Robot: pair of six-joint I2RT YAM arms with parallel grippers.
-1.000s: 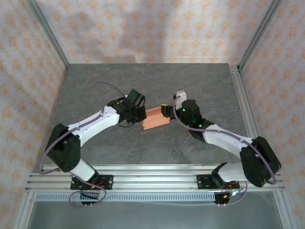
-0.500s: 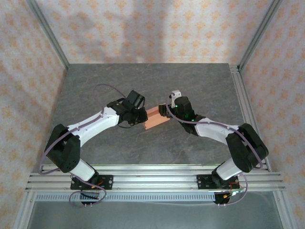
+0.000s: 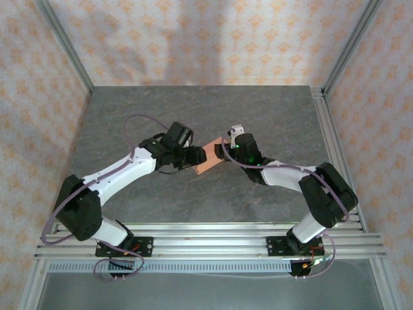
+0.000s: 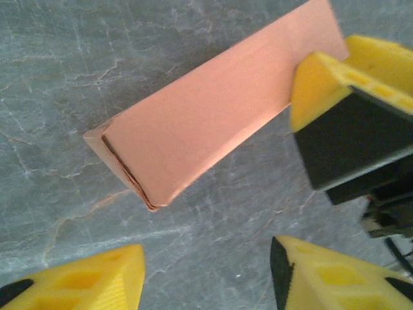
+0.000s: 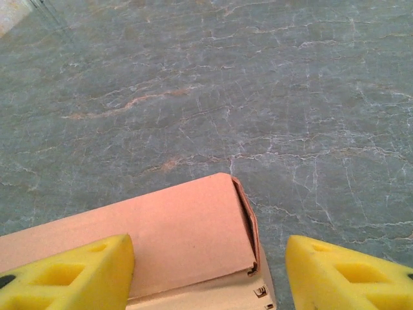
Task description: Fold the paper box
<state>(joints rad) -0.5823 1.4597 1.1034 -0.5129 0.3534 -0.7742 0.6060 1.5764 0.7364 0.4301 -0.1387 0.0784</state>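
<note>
The paper box (image 3: 210,159) is a flat, folded salmon-orange box lying on the grey table between my two grippers. My left gripper (image 3: 196,157) is open just short of the box's closed end (image 4: 122,161), with bare table between its yellow fingers (image 4: 84,281). My right gripper (image 3: 223,151) is open at the other end. The box (image 5: 161,239) lies between its fingers, the left fingertip (image 5: 68,274) over the card and the right one clear of it. In the left wrist view, a right gripper finger (image 4: 322,81) touches the box's long edge (image 4: 213,116).
The stone-patterned table top (image 3: 193,110) runs out on all sides of the box. Aluminium rails (image 3: 329,129) line the right edge and the near edge by the arm bases. Patterned walls enclose the cell.
My left gripper has opened and let go of the box's end. The right arm has reached further left and lower over the box, which now lies more diagonally.
</note>
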